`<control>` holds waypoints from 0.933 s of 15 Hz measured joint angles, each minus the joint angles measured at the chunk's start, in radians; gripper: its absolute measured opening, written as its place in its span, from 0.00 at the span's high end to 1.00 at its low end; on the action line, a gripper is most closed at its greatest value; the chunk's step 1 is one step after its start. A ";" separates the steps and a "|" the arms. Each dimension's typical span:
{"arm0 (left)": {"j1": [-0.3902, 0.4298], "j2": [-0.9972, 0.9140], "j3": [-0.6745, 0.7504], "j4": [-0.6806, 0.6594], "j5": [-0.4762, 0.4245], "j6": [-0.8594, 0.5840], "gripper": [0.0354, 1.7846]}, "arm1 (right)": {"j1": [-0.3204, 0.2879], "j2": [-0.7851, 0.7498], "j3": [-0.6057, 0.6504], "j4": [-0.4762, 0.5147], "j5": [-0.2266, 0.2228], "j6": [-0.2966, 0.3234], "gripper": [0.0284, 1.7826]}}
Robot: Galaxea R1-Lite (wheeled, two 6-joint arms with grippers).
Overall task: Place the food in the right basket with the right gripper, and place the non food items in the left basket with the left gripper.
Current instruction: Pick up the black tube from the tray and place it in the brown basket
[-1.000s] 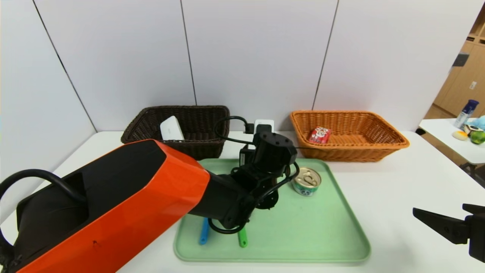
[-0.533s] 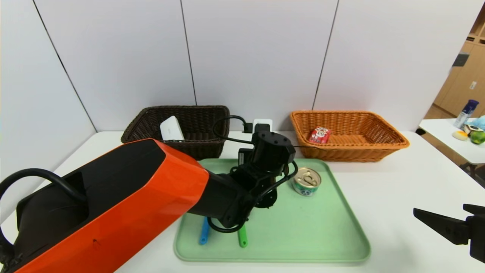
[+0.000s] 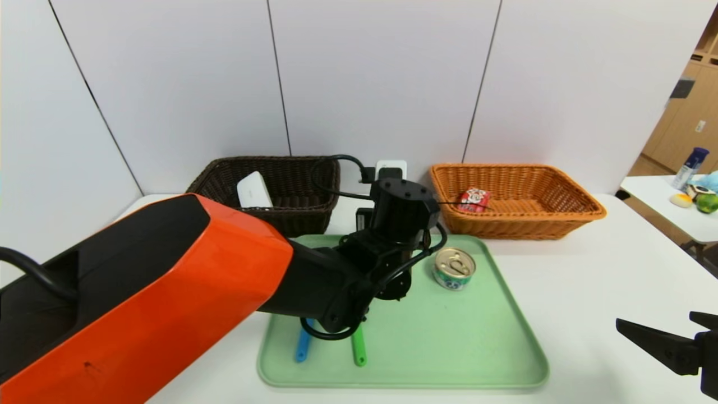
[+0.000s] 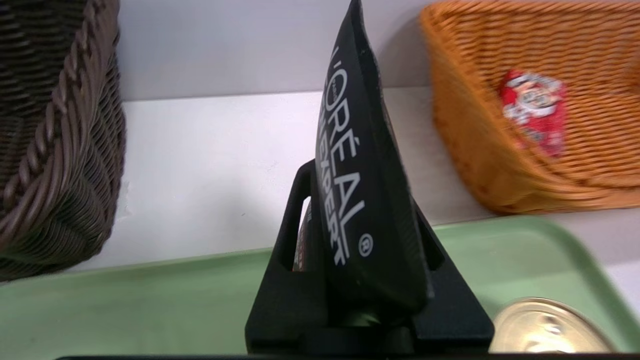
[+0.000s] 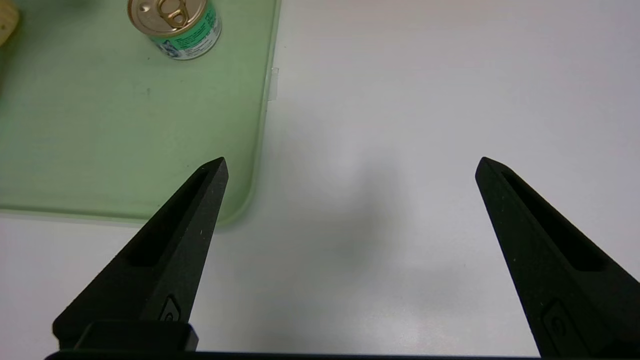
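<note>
My left gripper (image 4: 360, 210) is shut on the dark green cone-shaped tube (image 4: 350, 125), which it holds upright above the back of the green tray (image 3: 477, 348). In the head view my left wrist (image 3: 404, 216) hides the tube. The white case (image 3: 253, 189) lies in the dark brown basket (image 3: 297, 221). The red carton (image 3: 474, 200) lies in the orange-tan basket (image 3: 561, 216). The tin (image 3: 454, 269) stands on the tray. The blue spoon handle (image 3: 303, 345) and green fork handle (image 3: 359, 350) stick out from under my left arm. My right gripper (image 5: 350, 165) is open and empty over the table, right of the tray.
The two baskets stand against the back wall. In the left wrist view the dark basket (image 4: 60, 150) is to one side and the orange basket (image 4: 475, 150) to the other. A side table with several small things (image 3: 690, 196) stands at far right.
My left arm has risen and drawn slightly towards the back with the tube in its grip. The right gripper has sunk a little.
</note>
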 joint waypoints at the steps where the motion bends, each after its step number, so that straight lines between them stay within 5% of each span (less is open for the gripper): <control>1: -0.007 -0.027 -0.001 0.011 -0.026 -0.006 0.83 | 0.000 0.000 0.000 0.000 0.000 0.000 0.04; 7: -0.003 -0.234 -0.131 0.289 -0.176 -0.146 0.83 | 0.000 0.018 0.000 -0.007 0.001 0.000 0.04; 14: 0.359 -0.347 -0.264 0.613 -0.285 -0.207 0.83 | 0.000 0.040 -0.007 -0.006 0.001 0.000 0.04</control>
